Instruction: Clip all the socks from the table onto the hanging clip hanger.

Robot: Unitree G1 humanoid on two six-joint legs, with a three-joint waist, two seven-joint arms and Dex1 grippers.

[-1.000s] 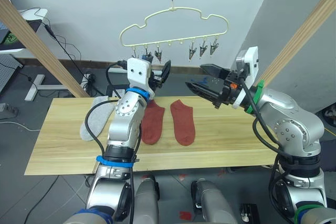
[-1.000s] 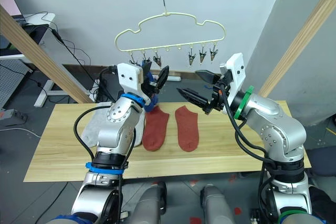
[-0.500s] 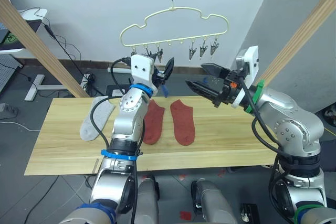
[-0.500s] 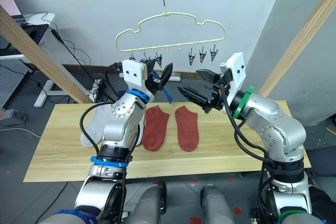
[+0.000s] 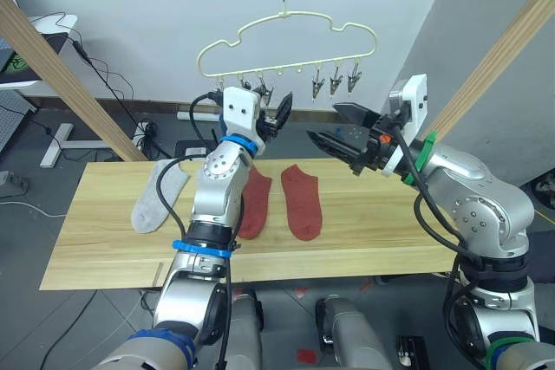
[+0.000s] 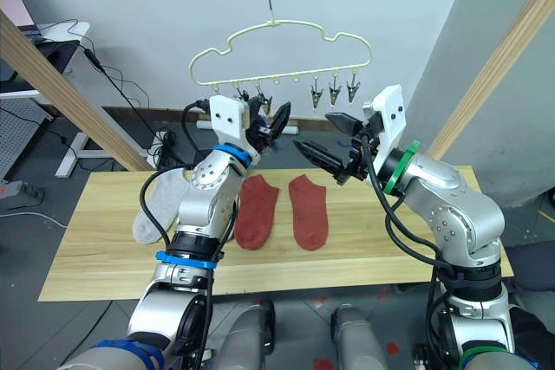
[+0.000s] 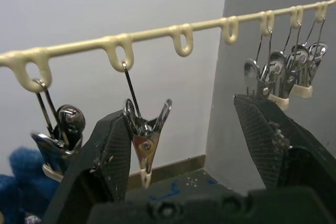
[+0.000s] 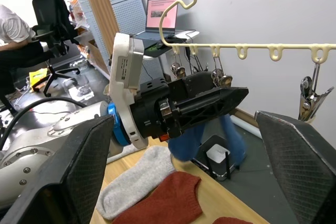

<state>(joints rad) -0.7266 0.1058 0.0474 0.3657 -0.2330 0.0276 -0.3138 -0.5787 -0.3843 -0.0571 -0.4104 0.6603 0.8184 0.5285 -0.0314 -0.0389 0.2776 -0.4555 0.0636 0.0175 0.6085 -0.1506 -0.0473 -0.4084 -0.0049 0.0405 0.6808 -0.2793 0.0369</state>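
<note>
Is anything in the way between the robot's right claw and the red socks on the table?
Nothing visible blocks it. The right gripper hangs open in the air above the table, and the two red socks lie flat below it with only open space between. The left gripper is off to the side, up by the clip hanger.

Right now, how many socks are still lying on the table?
4: two grey socks at the table's left, and two rust red socks side by side mid-table. The left arm may hide more.

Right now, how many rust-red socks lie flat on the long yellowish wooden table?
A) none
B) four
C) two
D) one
C: two rust-red socks lie side by side on the long yellowish wooden table, with two light grey socks further to the robot's left.
</note>
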